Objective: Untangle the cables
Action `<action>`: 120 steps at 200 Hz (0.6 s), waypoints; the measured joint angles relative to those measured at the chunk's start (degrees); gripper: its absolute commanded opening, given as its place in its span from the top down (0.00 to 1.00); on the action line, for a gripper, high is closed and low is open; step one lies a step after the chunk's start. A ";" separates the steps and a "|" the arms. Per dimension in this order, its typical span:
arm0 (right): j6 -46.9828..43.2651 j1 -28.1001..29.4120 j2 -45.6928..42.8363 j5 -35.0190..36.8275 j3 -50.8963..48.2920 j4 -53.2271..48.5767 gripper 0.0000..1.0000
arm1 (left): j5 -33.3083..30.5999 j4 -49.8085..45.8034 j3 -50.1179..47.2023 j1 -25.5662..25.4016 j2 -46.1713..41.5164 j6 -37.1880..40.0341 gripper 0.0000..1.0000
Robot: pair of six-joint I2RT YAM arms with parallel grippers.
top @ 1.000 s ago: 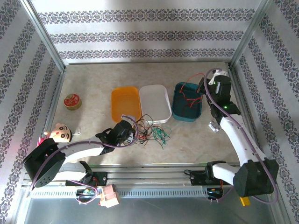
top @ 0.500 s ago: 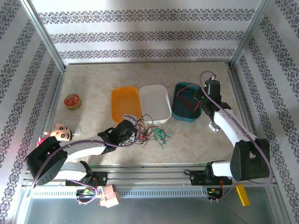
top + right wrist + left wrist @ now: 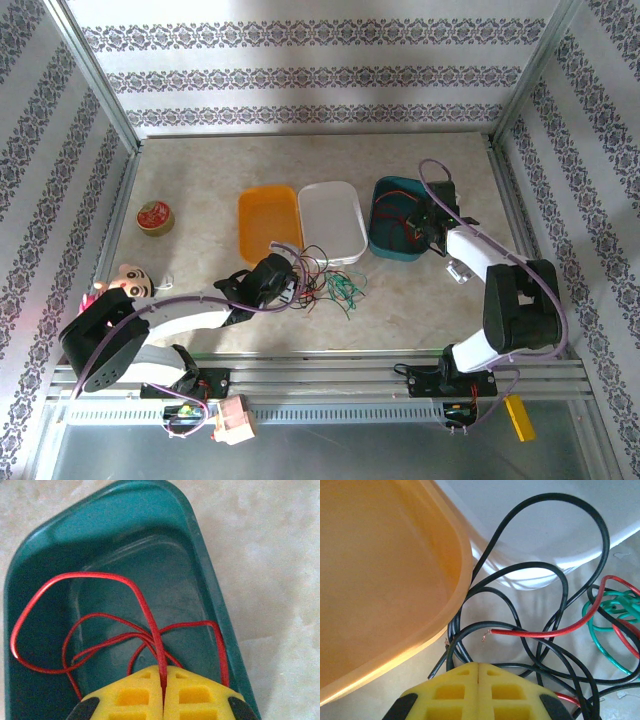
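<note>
A tangle of black, red and green cables point(image 3: 322, 277) lies on the table in front of the orange tray point(image 3: 268, 220) and the white tray point(image 3: 332, 220). My left gripper point(image 3: 291, 286) sits at the tangle's left edge. In the left wrist view its yellow fingertips point(image 3: 478, 667) are pressed shut, with black cable loops point(image 3: 555, 495), a red cable point(image 3: 545, 634) and a green cable point(image 3: 605, 600) just ahead. My right gripper point(image 3: 424, 226) hangs over the teal tray point(image 3: 385, 248), shut on a red cable point(image 3: 95, 573) whose loops lie inside that tray point(image 3: 200, 555).
A round red tin point(image 3: 154, 216) and a small doll head point(image 3: 130, 283) rest at the far left. A small clear object point(image 3: 458, 270) lies beside the right arm. Patterned walls close in the table on three sides.
My right arm has dropped and swung left toward the teal tray, carrying the red cable down into it. The left gripper has stayed at the tangle, edging slightly right.
</note>
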 measured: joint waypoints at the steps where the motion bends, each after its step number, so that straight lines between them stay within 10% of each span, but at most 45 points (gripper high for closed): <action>1: 0.00 0.00 0.00 0.00 0.04 -0.13 0.94 | 0.00 0.02 0.04 0.00 0.04 0.02 1.00; 32: -0.92 0.79 -0.28 1.29 1.75 -3.10 0.57 | -0.02 -0.02 0.66 -0.04 0.90 0.17 1.00; 120: -10.34 5.57 -21.59 11.08 4.13 -8.61 0.48 | 0.02 0.50 0.68 -0.04 0.79 0.07 1.00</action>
